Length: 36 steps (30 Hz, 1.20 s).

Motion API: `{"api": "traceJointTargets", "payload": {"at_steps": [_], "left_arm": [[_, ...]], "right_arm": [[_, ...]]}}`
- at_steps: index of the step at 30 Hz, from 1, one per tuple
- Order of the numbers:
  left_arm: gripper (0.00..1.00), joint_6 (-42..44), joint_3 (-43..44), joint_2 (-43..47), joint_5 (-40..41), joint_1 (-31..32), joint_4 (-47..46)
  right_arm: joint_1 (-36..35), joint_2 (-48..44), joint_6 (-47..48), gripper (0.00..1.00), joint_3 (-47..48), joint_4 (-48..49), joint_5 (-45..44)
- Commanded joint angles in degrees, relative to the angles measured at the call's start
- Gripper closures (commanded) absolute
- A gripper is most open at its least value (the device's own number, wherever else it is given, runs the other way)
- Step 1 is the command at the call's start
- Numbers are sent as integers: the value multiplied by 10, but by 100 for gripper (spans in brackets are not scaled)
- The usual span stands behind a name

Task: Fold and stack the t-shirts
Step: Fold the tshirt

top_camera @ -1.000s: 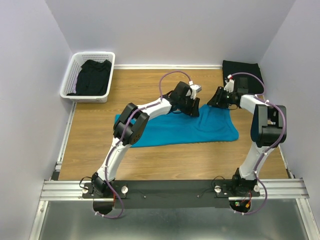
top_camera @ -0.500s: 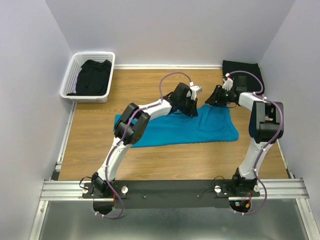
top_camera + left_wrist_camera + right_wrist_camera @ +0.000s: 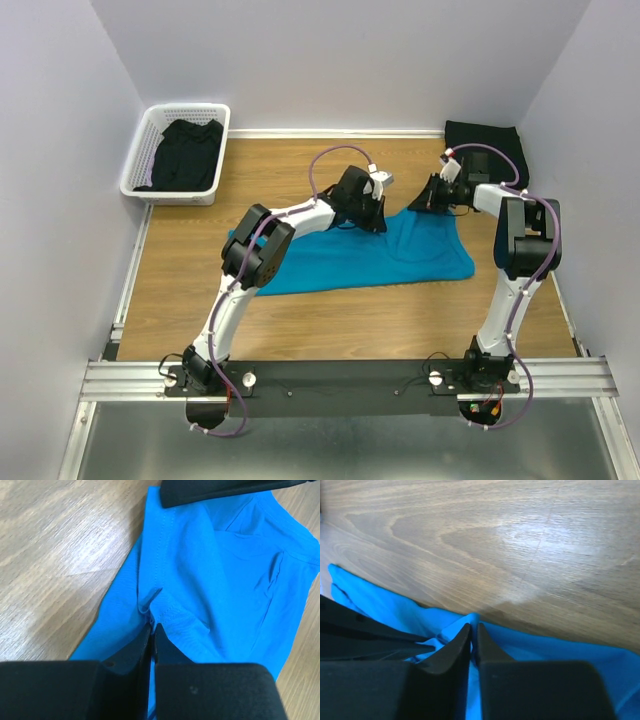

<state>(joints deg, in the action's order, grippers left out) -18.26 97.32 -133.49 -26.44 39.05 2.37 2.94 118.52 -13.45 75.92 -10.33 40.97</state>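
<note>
Teal t-shirt (image 3: 350, 262) lies spread mid-table on smooth wood table (image 3: 200, 290). It's soft knit w/ stitched hems, wider than deep, shallow ripples. At its 12 o'clock edge both arms bite: left gripper (image 3: 152, 627) clenched on a small ridge of hem, right gripper (image 3: 474, 626) pinched on a peak of cloth nearer 1 o'clock. Risks, as I judge them: bites look thin, so fabric could slip out on a lift; uneven pull btwn arms would skew the fold; maybe only the top layer is caught. Farther off — folded black t-shirt (image 3: 485, 140), flat and squarish, at 1 o'clock; crumpled black t-shirt (image 3: 188, 155) in rigid white lattice basket (image 3: 170, 192) at 10 o'clock.
</note>
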Motion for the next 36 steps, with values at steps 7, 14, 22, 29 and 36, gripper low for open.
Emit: {"api": "traceJointTargets", "payload": {"at_steps": [7, 14, 22, 29, 36], "left_arm": [[90, -1, -46, 60, -2, -5, -21], [90, -9, -72, 82, 9, -10, -34], [90, -20, -100, 90, 19, -18, -43], [90, -34, -100, 77, 22, -24, -46], [90, -39, -112, 68, 20, -24, -44]], "right_arm": [[-5, 0, 20, 100, 30, 0, 16], [-5, 0, 34, 99, 42, 0, 11], [-5, 13, 43, 96, 42, 0, -2], [-5, 15, 48, 93, 34, 0, -40], [-5, 25, 54, 92, 35, 0, -46]]}}
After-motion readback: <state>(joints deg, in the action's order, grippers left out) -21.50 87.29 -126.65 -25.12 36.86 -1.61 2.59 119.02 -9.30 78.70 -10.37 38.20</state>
